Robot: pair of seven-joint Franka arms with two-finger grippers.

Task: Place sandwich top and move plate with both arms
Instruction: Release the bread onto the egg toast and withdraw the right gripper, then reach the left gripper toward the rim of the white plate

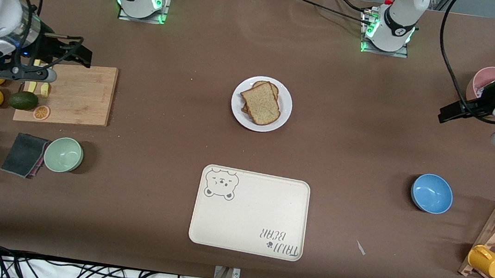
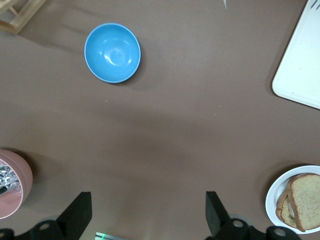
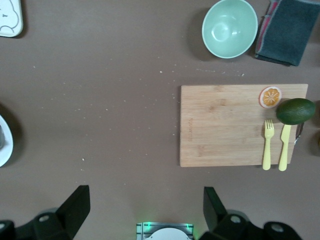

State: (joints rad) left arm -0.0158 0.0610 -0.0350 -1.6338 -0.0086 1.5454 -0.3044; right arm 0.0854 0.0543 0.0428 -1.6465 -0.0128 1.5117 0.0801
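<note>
A: What sits lowest in the front view?

B: The bear-print tray (image 1: 249, 213), bottom centre, with nothing on it. The blue bowl (image 1: 431, 193) is at lower right, the green bowl (image 1: 63, 154) at lower left.

A: And the task's things?

B: Above the tray, at frame centre, the plate (image 1: 261, 104) carries a stack of bread. The sandwich top (image 1: 260, 105) already lies on it, bare face up, covering the slice beneath.

A: So that step looks finished?

B: I judge so. What remains is moving the plate with both arms, and neither is near it.

A: Where are the grippers?

B: The right gripper (image 1: 81, 54) hangs over the cutting board (image 1: 80, 94) at upper left, fingers spread wide, empty. The left gripper (image 1: 450, 111) hovers at the upper right edge near the pink cup (image 1: 486, 81), equally wide and empty.
</note>
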